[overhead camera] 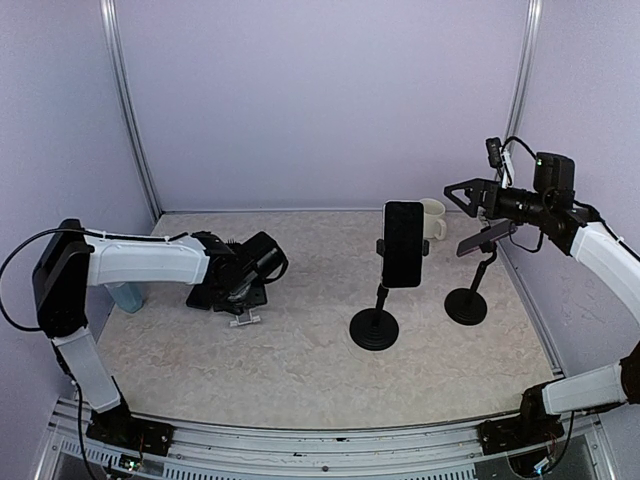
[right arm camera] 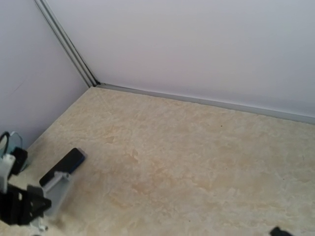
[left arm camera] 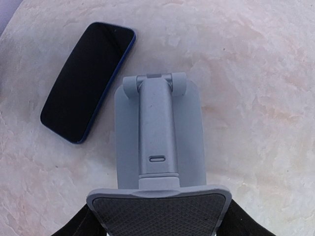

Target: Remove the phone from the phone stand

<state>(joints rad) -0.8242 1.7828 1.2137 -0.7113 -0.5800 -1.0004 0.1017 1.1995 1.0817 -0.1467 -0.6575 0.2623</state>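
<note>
Grey stand (left arm camera: 157,142) hides whether left jaws grip; phone (left arm camera: 88,81) beside; right jaws gape empty.

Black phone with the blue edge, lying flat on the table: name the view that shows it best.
Left wrist: the black blue-edged phone lies whole and close beside the grey stand. Right wrist shows it small and distant; top external, not discernibly.
</note>
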